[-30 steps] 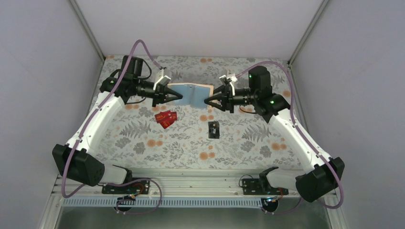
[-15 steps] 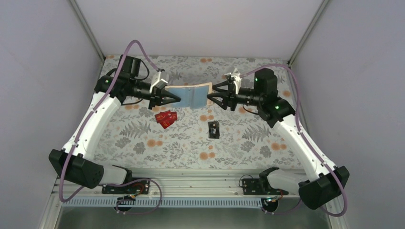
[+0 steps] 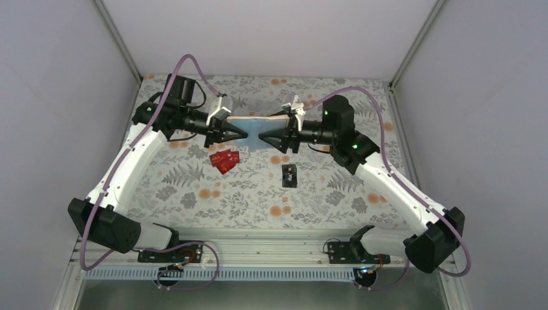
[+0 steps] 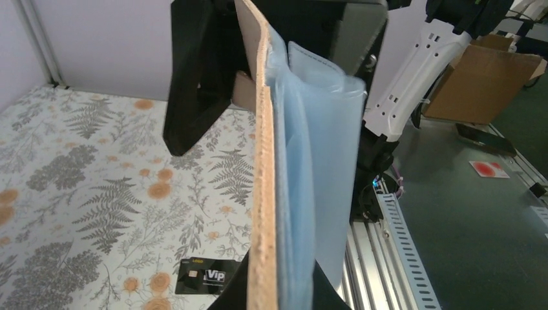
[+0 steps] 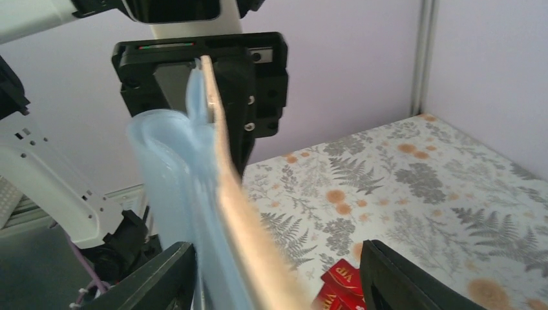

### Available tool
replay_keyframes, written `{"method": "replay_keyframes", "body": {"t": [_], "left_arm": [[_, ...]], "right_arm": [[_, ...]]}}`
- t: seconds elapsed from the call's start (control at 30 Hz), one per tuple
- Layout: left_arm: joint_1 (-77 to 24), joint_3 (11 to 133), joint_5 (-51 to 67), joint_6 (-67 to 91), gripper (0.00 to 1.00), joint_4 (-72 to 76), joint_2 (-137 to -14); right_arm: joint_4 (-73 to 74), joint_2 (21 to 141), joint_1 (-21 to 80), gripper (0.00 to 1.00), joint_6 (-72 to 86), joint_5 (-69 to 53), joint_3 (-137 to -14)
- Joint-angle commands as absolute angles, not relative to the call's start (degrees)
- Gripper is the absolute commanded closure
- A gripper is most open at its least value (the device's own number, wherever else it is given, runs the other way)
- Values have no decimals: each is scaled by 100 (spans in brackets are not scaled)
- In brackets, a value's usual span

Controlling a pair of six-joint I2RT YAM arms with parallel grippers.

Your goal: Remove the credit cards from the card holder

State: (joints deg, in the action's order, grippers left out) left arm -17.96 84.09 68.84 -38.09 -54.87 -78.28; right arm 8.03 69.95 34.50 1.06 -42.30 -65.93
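The task looks far from done. Four cards lie out on the table [image 3: 245, 194]: three red cards [image 3: 224, 160] overlapping in a small fan, and one black card [image 3: 289, 174] lying apart to their right. There is one holder [image 3: 252, 124], held spread open in the air between the two arms, well above the cards. The left jaws are clenched on its left end. The right jaws stand released, wide apart on either side of its right end without gripping it. Both wrist views show only pale blue pockets, with no card edge poking out. Most likely what is left is putting the four cards into the holder.
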Motion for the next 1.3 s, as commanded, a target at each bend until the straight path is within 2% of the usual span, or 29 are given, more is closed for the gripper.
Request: {"method": "replay_keyframes", "body": {"t": [0.0,0.2,0.37,0.77,1.27], "left_arm": [[-1824,8521,6951,-3642,98,-5139,-7838],[-1623,8565,6977,-3675,98,-5167,-7795],[-1611,8595,7043,-3842,98,-5309,-7761],[-1615,8666,7074,-4112,98,-5550,-7708],[-1649,8647,7137,-4064,98,-5499,-7774]], "right_arm": [[601,7145,3692,36,-89,-4427,-6840],[949,6681,3614,27,-366,-4761,-6672],[1169,6225,2932,20,-377,-4642,-6220],[1264,5972,2208,22,-452,-4707,-6062],[845,6542,2597,26,-85,-4586,-6356]]}}
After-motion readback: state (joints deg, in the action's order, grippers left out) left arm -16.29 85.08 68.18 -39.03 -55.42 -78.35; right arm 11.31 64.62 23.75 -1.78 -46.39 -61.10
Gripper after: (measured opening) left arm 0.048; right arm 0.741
